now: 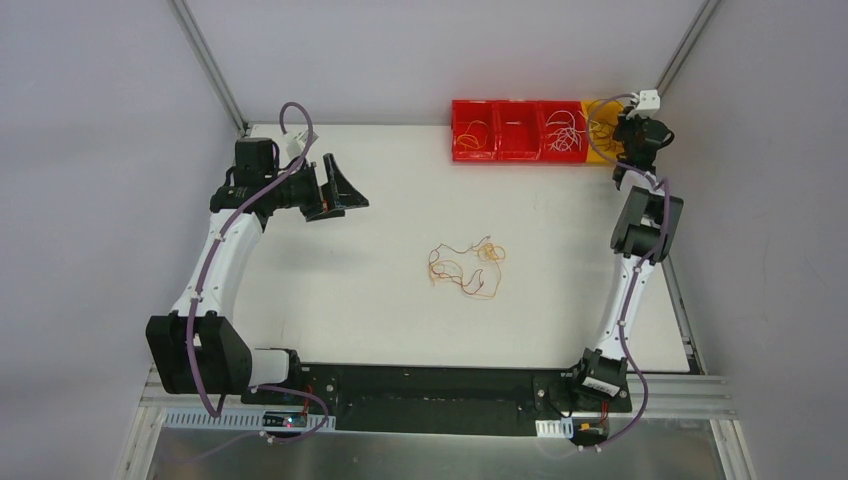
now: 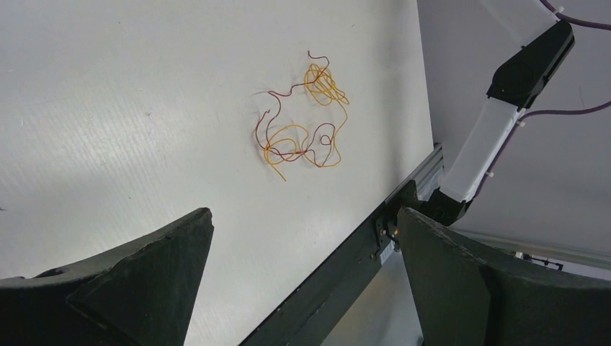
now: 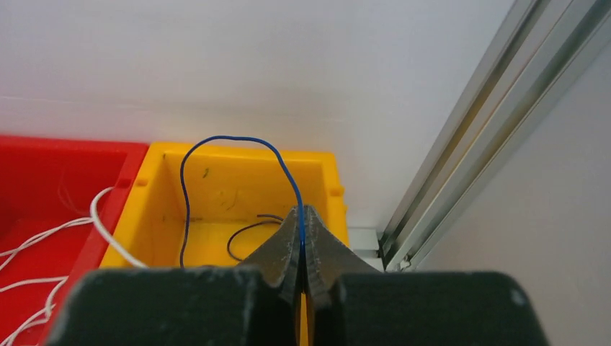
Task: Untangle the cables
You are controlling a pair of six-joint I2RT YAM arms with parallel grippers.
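Note:
The tangled cables [image 1: 466, 268] lie as a small loose clump of red, orange and yellow wires near the middle of the white table; the left wrist view shows the same clump [image 2: 299, 122]. My left gripper [image 1: 338, 187] [image 2: 304, 213] hovers at the far left of the table, well away from the clump, open and empty. My right gripper [image 1: 622, 140] [image 3: 301, 214] is over the yellow bin [image 3: 317, 156] at the far right corner, shut on a thin blue wire [image 3: 230, 140]. That wire arches up from the jaws and hangs down into the bin.
A row of red bins [image 1: 515, 130] stands left of the yellow bin [image 1: 597, 131] along the far edge. White wires [image 3: 43, 238] lie in the nearest red bin, and a dark wire [image 3: 248, 229] in the yellow one. An aluminium frame post [image 3: 461, 137] rises just right of the bins.

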